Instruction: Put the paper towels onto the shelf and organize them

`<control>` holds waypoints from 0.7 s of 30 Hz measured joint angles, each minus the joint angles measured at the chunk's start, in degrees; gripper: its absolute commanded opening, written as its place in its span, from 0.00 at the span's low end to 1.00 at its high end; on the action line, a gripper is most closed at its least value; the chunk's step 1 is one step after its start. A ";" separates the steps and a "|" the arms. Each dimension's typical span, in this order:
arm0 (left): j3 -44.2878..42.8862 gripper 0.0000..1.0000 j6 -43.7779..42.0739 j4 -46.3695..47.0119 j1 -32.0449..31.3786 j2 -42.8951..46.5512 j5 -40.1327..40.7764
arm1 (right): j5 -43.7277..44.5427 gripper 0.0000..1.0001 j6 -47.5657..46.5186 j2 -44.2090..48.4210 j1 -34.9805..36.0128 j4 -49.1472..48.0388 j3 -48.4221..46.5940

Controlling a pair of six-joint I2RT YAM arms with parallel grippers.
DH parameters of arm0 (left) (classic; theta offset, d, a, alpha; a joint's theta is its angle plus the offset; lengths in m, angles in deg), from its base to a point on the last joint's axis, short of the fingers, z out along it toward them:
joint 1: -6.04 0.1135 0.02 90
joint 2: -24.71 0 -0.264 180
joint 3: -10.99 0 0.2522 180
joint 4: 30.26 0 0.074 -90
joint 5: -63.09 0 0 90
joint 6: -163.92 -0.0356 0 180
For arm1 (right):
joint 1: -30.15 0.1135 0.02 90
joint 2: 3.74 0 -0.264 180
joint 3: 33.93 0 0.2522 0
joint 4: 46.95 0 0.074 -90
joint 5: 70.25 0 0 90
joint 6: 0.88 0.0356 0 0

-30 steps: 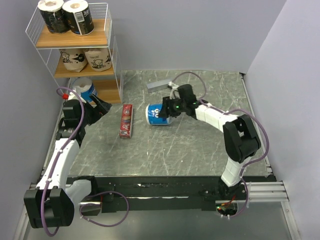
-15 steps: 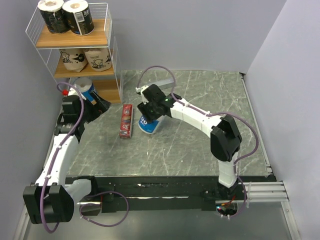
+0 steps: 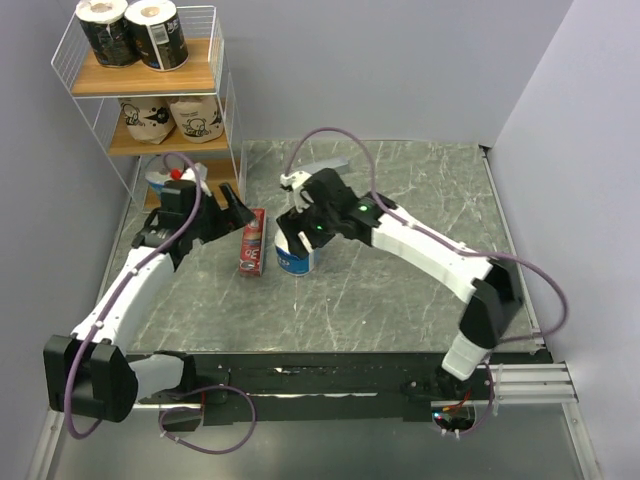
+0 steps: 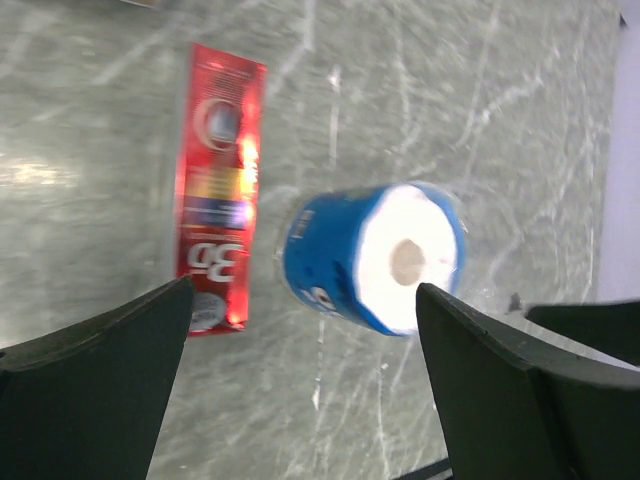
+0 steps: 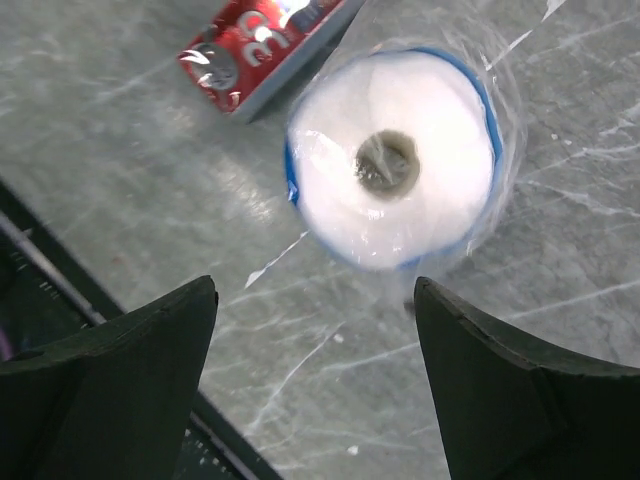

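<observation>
The blue-and-white wrapped paper towel roll is standing just right of a flat red box, right gripper spread empty above, left gripper gaping nearby, risking an arm clash or toppled roll

Black rolls: 2
Tan printed rolls: 2
Blue-and-white rolls: 2, one on the table and one partly hidden on the shelf
Shelf: 1
Wooden boards: 3
Red box: 1
Grey bar: 1
Robot arms: 2
</observation>
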 measured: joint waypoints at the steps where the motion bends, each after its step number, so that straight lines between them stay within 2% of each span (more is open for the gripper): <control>1: -0.37 0.97 0.20 0.00 -1.05 -0.24 0.33 | -0.57 0.87 0.20 2.29 0.00 -0.20 1.14; 11: -2.32 0.95 2.43 0.87 -10.60 -9.44 3.74 | -1.73 0.88 2.12 20.65 -1.36 -4.50 15.15; 21: -6.54 0.89 4.42 1.57 -16.52 -18.51 6.32 | -1.64 0.88 2.54 29.22 -8.00 -6.95 24.37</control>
